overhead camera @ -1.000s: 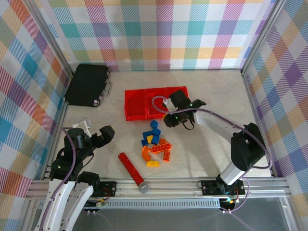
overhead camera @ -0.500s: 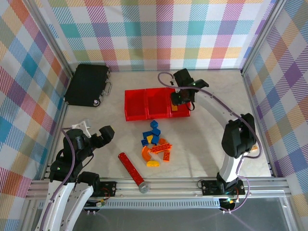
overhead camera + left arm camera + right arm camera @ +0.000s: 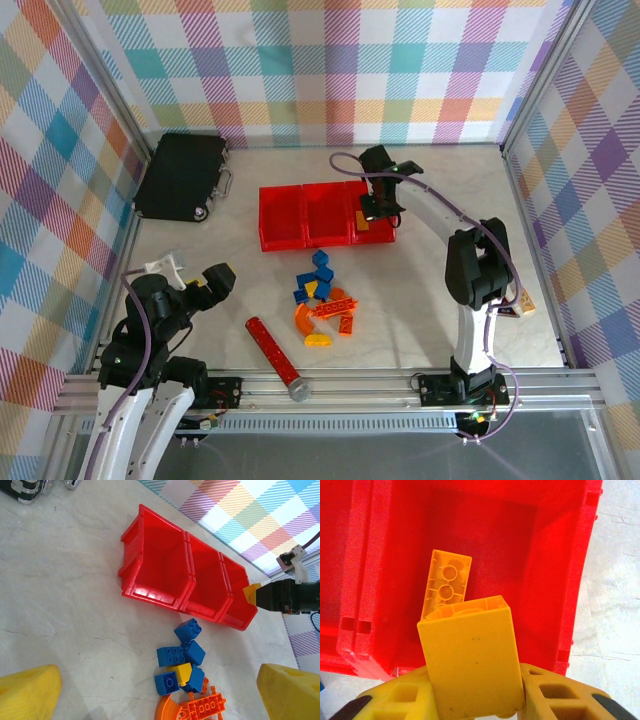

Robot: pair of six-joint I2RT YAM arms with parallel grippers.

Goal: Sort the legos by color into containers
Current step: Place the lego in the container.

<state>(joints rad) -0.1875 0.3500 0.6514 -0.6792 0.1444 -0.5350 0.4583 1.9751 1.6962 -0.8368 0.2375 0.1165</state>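
Evidently, the right pincer (image 3: 377, 203) hangs over the rightmost of three joined red plastic bins (image 3: 560, 580) — clenched or released, I cannot tell. Inside, a flat orange-yellow plastic brick (image 3: 446, 582) sits tilted — if it clings to a fingertip, withdrawal could drag it out.

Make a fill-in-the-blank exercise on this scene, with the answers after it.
1. The red bins number ___.
2. The right gripper hangs over the bin at the ___ end of the row.
3. The left gripper has its jaws ___.
4. The cylinder near the legos is ___ with a grey end.
Missing words: three; right; open; red.
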